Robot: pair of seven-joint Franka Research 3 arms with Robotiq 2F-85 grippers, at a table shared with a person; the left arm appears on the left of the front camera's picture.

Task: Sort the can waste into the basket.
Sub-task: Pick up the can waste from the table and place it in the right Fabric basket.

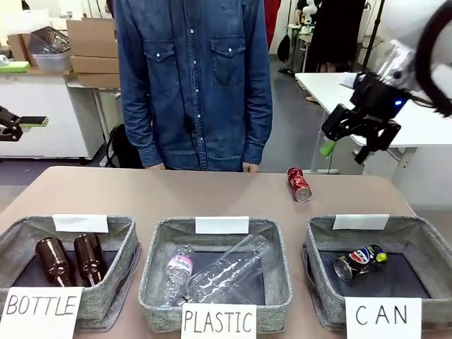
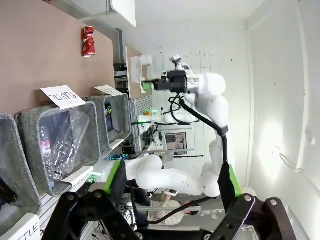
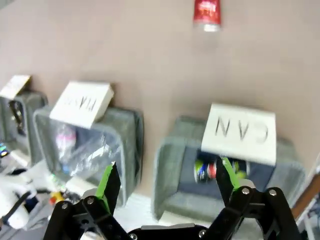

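Note:
A bright red crushed can (image 1: 299,183) lies on the tan table near its far edge, in front of the person and apart from both grippers. It also appears in the left wrist view as the red can (image 2: 88,41) and in the right wrist view as the red can (image 3: 207,12). The dark blue can (image 1: 359,260) lies inside the grey CAN basket (image 1: 318,244) at the front right; the blue can (image 3: 210,170) shows behind the sign. My right gripper (image 1: 351,143) hangs open high above the table's right side, empty (image 3: 167,185). My left gripper (image 1: 18,126) stays at the far left, open and empty (image 2: 165,207).
The PLASTIC basket (image 1: 152,282) with clear bottles stands in the middle and the BOTTLE basket (image 1: 123,240) with two brown bottles on the left. A person in a denim shirt (image 1: 194,78) stands at the far edge. Bare table lies between the baskets and the red can.

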